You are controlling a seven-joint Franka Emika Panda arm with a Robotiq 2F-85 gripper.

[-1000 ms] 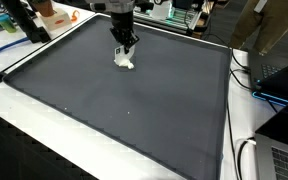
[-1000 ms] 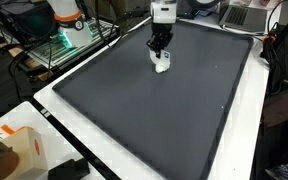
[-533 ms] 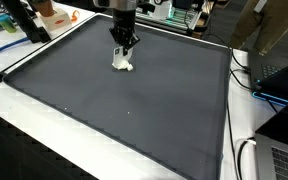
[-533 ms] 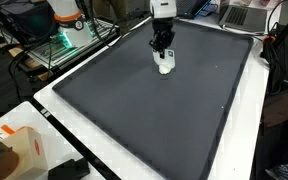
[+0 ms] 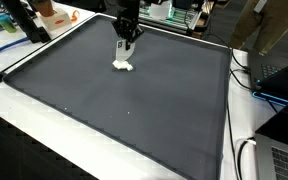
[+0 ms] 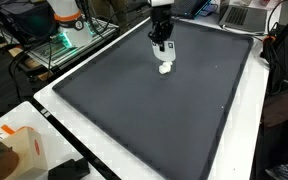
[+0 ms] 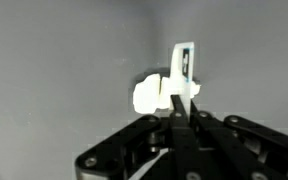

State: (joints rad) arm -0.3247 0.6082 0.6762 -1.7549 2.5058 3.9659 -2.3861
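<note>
Gripper (image 5: 126, 50) hangs over the far part of a dark mat (image 5: 134, 115), fingers nearly together with a slight gap between them. A small white lump (image 5: 123, 66) lies on the mat just below the tips. In both exterior views a short gap shows between lump (image 6: 165, 68) and fingers. In the wrist view the lump (image 7: 152, 96) sits just beyond the closed tips (image 7: 180, 112), and a narrow white strip (image 7: 185, 62) stands up beside it. The fingers pinch that strip. The mat covers a white table (image 5: 29, 125), whose edge shows around it.
</note>
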